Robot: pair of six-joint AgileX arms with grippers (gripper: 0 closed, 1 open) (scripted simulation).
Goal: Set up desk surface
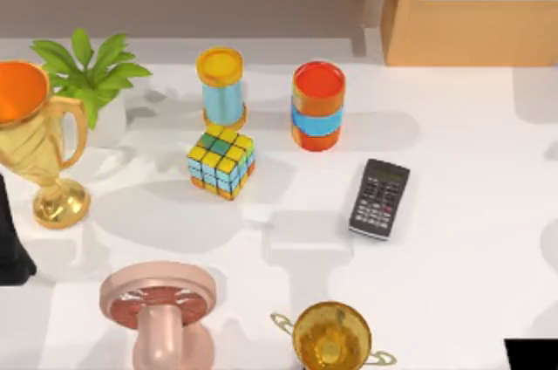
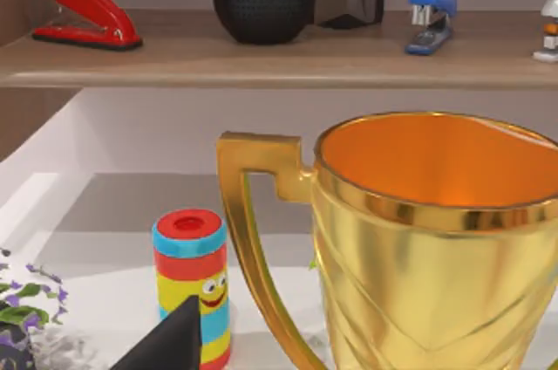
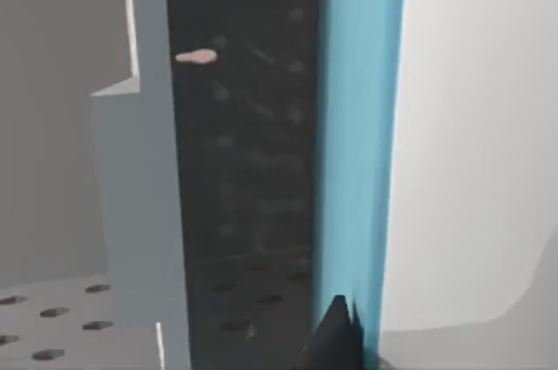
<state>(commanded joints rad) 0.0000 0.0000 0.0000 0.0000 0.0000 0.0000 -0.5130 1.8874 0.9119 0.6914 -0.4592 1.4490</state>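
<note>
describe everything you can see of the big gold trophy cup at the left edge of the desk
The gold trophy cup is a shiny, metallic-looking goblet standing upright at the left edge of the white desk surface. Its wide open bowl glows orange inside, with a rolled rim and faceted walls. An angular looped handle joins near the rim; a narrow stem runs down to a round foot resting on the desk. The potted plant stands just behind it. In the left wrist view the cup is close up.
</note>
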